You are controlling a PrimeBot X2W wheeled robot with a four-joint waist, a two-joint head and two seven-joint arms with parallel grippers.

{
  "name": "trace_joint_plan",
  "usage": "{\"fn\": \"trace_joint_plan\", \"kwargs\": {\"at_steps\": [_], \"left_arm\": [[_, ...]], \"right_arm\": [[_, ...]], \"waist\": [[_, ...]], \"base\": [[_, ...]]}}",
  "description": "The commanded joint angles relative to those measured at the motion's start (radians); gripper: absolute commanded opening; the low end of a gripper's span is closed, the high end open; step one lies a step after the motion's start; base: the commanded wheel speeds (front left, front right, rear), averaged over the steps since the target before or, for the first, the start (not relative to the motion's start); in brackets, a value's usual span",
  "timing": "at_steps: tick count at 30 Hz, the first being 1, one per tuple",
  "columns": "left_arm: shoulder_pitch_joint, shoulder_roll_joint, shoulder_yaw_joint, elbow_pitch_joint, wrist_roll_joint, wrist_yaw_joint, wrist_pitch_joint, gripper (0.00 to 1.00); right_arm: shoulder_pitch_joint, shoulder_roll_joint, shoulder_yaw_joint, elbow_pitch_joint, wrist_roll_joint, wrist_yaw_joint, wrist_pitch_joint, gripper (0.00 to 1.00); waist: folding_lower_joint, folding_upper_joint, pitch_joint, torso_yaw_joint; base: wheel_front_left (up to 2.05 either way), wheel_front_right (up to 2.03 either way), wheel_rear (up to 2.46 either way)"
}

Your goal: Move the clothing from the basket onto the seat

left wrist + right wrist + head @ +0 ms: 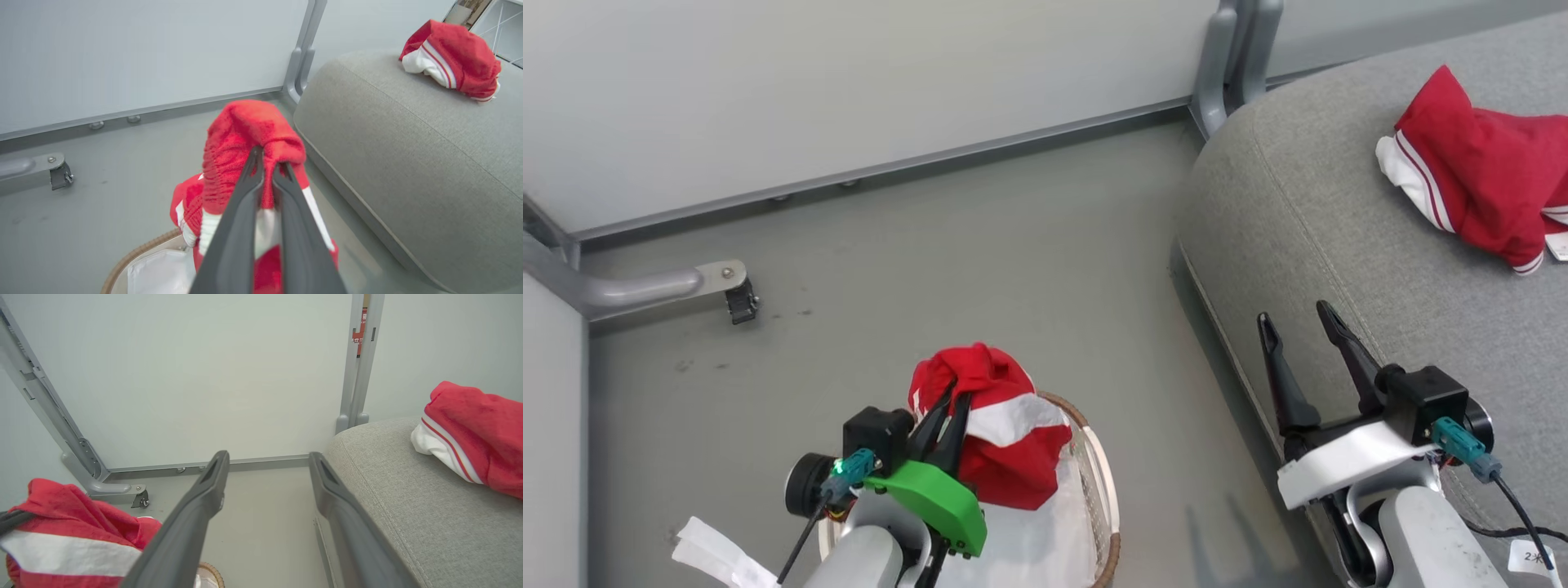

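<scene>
Clothes: two red-and-white pieces; the held piece (1005,441) hung bunched just over the basket (1107,490), and the other piece (1478,171) lay on the seat (1323,245)
Basket: one, on the floor (931,269), with one white liner (1029,539) inside
Seat: one big grey cushion
Left gripper (949,402): two dark fingers pinched tight on the held piece
Right gripper (1294,317): two fingers spread wide, holding nothing, near the seat's edge
Cut off: the basket's near end ran off the bottom of the head view and sat partly behind the left arm; the other piece was cut by the right edge
Hard to tell: whether the held piece touched the liner
Left wrist view: showed the pinch close up, red cloth folded over the fingertips
Right wrist view: showed the wide gap between its fingers, with the held piece at the lower left
</scene>
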State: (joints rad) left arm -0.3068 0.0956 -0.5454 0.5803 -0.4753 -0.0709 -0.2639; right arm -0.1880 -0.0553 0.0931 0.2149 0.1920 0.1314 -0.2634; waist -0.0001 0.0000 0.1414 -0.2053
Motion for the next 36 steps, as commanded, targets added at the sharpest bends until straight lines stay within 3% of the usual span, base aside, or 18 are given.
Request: {"fn": "trace_joint_plan", "kwargs": {"at_steps": [1, 10, 17, 29, 36], "left_arm": [[0.016, -0.001, 0.017, -0.030, 0.020, -0.004, -0.001, 0.00], [0.016, -0.020, 0.124, -0.242, 0.076, -0.012, 0.000, 0.00], [0.018, -0.035, 0.141, -0.356, 0.092, -0.014, 0.000, 0.00], [0.006, -0.044, 0.039, -0.373, 0.056, -0.006, 0.000, 0.00], [-0.017, -0.044, -0.043, -0.370, 0.013, 0.020, 0.000, 0.00]], "right_arm": [[0.020, -0.004, -0.001, 0.003, -0.005, -0.001, -0.002, 1.00], [0.085, -0.002, 0.028, 0.031, -0.018, -0.001, -0.002, 1.00], [0.133, -0.010, 0.109, 0.050, -0.026, -0.001, -0.002, 1.00], [0.013, 0.000, 0.389, 0.062, -0.014, -0.001, -0.002, 1.00], [-0.075, 0.002, 0.476, 0.075, -0.003, -0.001, -0.002, 1.00]], "waist": [[0.0001, 0.0000, -0.060, 0.047], [0.0001, 0.0000, -0.122, 0.070], [0.0001, 0.0000, -0.148, 0.107], [0.0001, 0.0000, -0.160, 0.204], [0.0001, 0.0000, -0.153, 0.248]], "base": [[0.00, 0.00, 0.00], [0.00, 0.00, 0.00], [0.00, 0.00, 0.00], [0.00, 0.00, 0.00], [0.00, 0.00, 0.00]]}}
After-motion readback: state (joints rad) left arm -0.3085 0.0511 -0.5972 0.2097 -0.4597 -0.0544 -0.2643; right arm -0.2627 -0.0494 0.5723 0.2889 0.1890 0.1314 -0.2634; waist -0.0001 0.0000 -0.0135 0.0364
